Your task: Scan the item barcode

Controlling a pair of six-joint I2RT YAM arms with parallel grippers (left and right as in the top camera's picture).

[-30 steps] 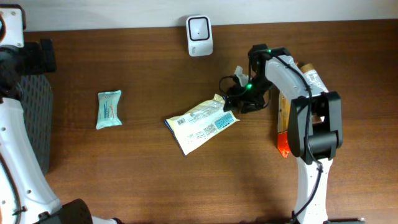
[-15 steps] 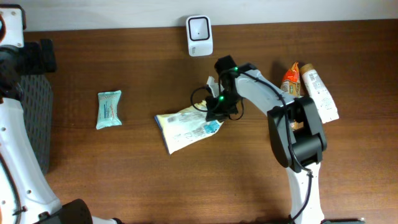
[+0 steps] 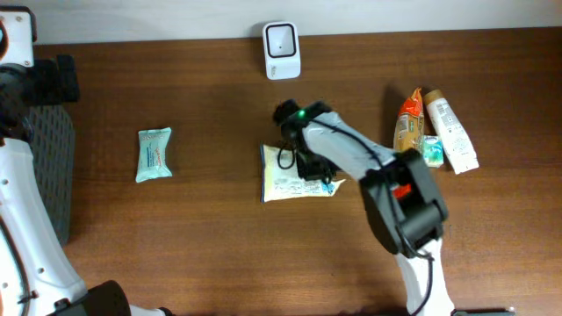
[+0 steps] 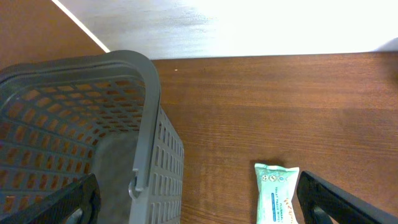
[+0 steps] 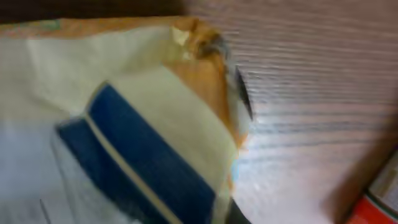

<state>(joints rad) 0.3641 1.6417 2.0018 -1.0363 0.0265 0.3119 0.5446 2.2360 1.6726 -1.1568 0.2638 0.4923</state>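
The item is a pale yellow packet [image 3: 288, 185] with blue print, lying flat on the table at centre. My right gripper [image 3: 309, 165] sits on its upper right part and is shut on it. In the right wrist view the packet [image 5: 124, 118] fills most of the picture, blurred, and only a dark fingertip [image 5: 238, 216] shows at the bottom edge. The white scanner [image 3: 282, 39] stands at the table's far edge, beyond the packet. My left gripper [image 4: 199, 208] hangs open over the left side of the table, with nothing between its fingers.
A mint-green packet [image 3: 154, 154] lies left of centre, also in the left wrist view [image 4: 277, 194]. A grey mesh basket [image 4: 149, 112] stands at the left edge. An orange pouch [image 3: 407, 118], a white tube [image 3: 450, 132] and a small green item [image 3: 430, 149] lie at the right.
My right gripper has moved a little at the table's centre, shutting on the yellow packet, which has turned and shifted with it. The left arm is still.
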